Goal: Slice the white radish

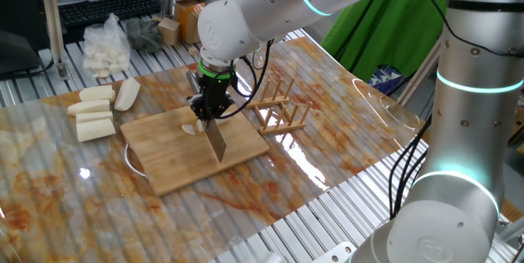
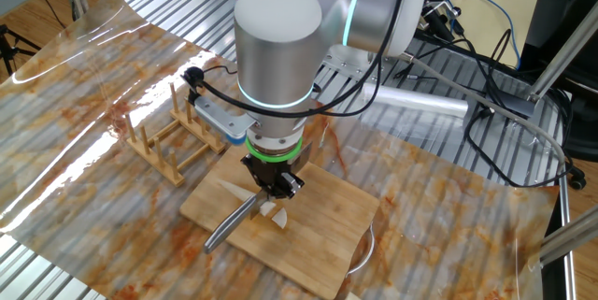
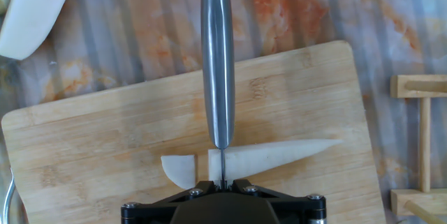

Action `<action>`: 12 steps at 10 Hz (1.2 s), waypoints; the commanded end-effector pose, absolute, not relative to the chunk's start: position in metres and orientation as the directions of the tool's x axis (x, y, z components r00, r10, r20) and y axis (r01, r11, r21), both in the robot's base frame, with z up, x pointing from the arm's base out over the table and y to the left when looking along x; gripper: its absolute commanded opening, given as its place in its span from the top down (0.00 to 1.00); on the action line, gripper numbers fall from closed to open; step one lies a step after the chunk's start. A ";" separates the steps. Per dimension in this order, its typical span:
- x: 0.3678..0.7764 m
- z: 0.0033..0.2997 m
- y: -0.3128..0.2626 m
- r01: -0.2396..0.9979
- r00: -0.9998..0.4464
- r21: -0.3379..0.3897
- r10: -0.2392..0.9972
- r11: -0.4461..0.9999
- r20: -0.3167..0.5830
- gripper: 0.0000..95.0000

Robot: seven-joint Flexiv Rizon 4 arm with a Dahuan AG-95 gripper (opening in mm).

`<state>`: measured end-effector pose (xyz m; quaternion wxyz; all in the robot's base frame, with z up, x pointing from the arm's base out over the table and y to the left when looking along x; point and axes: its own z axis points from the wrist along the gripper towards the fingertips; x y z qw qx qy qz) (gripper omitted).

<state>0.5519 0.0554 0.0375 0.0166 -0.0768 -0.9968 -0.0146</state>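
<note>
The white radish [image 3: 279, 155] lies on the wooden cutting board [image 3: 105, 154], its pointed end to the right in the hand view. One cut slice [image 3: 180, 168] lies at its blunt left end. My gripper [image 3: 221, 182] is shut on a steel knife [image 3: 217, 56], with the blade edge down on the radish just right of the slice. In one fixed view the gripper [image 1: 210, 109] holds the knife [image 1: 215, 142] over the radish [image 1: 193, 127]. In the other fixed view the knife handle [image 2: 229, 225] sticks out to the left and radish pieces [image 2: 272, 212] show under the gripper [image 2: 273, 188].
Several thick blocky white chunks [image 1: 94, 111] lie left of the board, one in the hand view [image 3: 35, 11]. A clear bag of white pieces [image 1: 106, 46] sits behind them. A wooden rack [image 1: 278, 109] stands right of the board, also in the hand view [image 3: 419, 140].
</note>
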 end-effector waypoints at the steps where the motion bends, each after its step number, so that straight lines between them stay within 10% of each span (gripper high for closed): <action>1: 0.549 0.041 0.051 0.152 -0.988 0.027 0.151 0.988 0.045 1.00; 12: 0.553 0.027 0.066 0.182 -0.983 0.031 0.180 0.983 0.043 1.00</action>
